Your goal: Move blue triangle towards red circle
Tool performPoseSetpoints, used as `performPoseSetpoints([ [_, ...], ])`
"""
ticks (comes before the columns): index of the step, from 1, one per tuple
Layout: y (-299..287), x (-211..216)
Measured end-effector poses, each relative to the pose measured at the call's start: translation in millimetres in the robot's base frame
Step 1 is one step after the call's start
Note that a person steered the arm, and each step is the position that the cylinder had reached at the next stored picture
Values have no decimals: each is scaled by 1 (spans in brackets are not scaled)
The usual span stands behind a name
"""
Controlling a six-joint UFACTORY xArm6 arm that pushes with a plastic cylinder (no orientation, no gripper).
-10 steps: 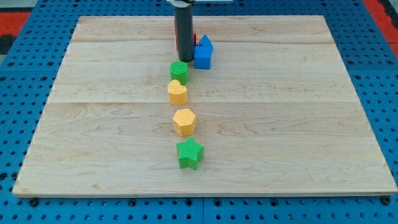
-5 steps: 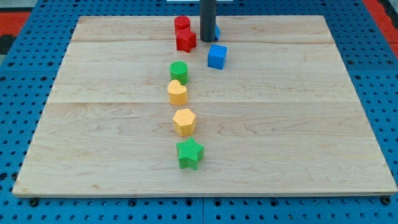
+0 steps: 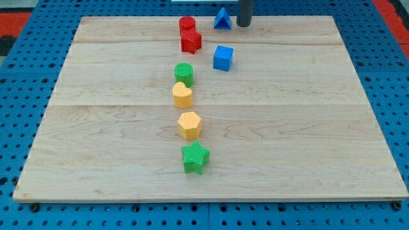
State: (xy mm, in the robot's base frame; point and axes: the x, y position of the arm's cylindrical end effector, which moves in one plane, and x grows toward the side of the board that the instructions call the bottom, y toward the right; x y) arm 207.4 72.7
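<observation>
The blue triangle (image 3: pixel 222 19) sits at the view's top edge of the wooden board. The red circle (image 3: pixel 186 25) stands to its left, a short gap away, with a red star (image 3: pixel 190 41) touching it just below. My tip (image 3: pixel 244 25) is just to the right of the blue triangle, close beside it; I cannot tell if it touches.
A blue cube (image 3: pixel 222 58) lies below the triangle. A green circle (image 3: pixel 184 73), yellow heart (image 3: pixel 182 95), yellow hexagon (image 3: pixel 189 125) and green star (image 3: pixel 195 158) run in a column down the middle of the board (image 3: pixel 307 128).
My tip has moved from left of the blue cube up and to the right, past the blue triangle to its right side. The triangle, partly hidden before, now shows in full.
</observation>
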Motion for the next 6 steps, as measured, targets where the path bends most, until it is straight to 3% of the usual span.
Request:
performPoseSetpoints([
  [6, -58, -14],
])
